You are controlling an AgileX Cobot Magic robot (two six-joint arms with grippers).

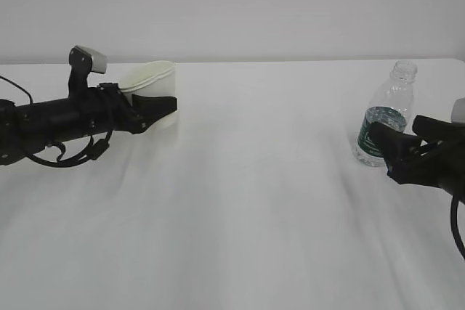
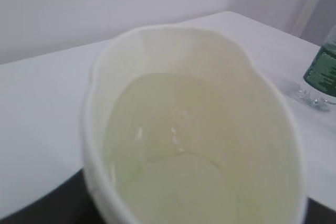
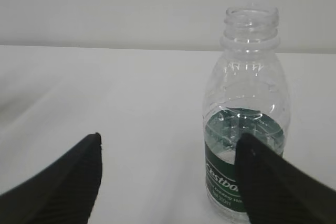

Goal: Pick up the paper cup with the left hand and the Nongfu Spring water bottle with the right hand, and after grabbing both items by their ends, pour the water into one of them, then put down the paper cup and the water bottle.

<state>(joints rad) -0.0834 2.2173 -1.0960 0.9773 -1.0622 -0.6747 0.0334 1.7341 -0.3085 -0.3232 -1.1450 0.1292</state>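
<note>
On the left of the white table (image 1: 240, 201), my left hand (image 1: 156, 109) holds the paper cup (image 1: 150, 85), its black fingers pinching the thin white wall so that the rolled rim bows out of round into a long oval. Seen from the exterior view, the cup leans in my grip, mouth turned up and toward the arm, with a grey box camera (image 1: 89, 56) standing above the wrist and loose cables looping under the matte black forearm. My left wrist view fills almost wholly with the cup's pale cream inside (image 2: 178, 150): smooth, slightly glossy, with water lying in the bottom and small glints on its surface, which the exterior view does not reveal. That same view catches the dark green label of the bottle (image 2: 321, 72) at its right edge, standing well apart across the table. Over on the right, the C'estbon water bottle (image 1: 383, 117) stands upright on the table, clear ribbed plastic, uncapped, its threaded neck open. My right hand (image 1: 407, 152) sits beside its lower half with the fingers spread wide; the exterior view cannot settle whether they touch it. From my right wrist view, the two black ridged fingers (image 3: 63, 182) stand far apart, the right one overlapping the lower label, and the bottle (image 3: 247, 103) shows a little water around the label's upper edge and white lettering on the green.
</note>
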